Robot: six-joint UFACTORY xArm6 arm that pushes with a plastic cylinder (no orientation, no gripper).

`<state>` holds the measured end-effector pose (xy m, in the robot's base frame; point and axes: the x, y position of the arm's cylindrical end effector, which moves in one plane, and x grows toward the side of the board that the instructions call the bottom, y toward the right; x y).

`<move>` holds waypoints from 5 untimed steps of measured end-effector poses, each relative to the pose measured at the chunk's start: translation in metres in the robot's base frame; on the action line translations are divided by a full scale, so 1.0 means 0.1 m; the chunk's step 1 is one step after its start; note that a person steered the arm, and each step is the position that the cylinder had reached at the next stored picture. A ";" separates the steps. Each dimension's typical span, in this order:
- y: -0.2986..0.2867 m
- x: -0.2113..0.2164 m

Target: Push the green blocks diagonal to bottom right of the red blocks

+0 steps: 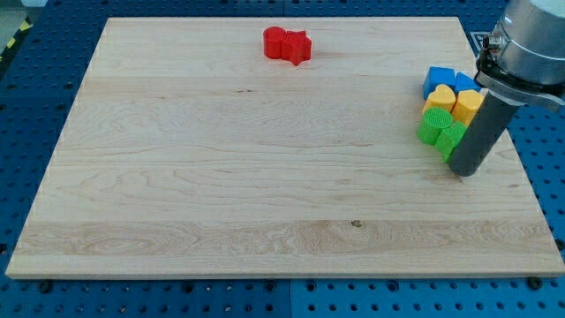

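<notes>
- Green blocks point(442, 131) — two of them — sat at three o'clock on the board, packed against the yellow blocks point(452, 102) and blue blocks point(445, 80).
- Red blocks point(288, 44) lay at twelve o'clock, well apart.
- My tip point(465, 172) — a bare rod, gripping nothing — stood just beside the greens' four o'clock.
- Judged: the push was barely begun; separation remained.

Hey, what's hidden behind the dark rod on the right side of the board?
The rod covers the right edge of the green blocks and part of a yellow block. My tip sits just right of the greens. Whether it touches them cannot be seen.
</notes>
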<state>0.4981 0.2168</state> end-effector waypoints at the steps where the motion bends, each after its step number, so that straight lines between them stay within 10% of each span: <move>1: 0.00 0.00; 5: 0.33 -0.11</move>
<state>0.4866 0.2500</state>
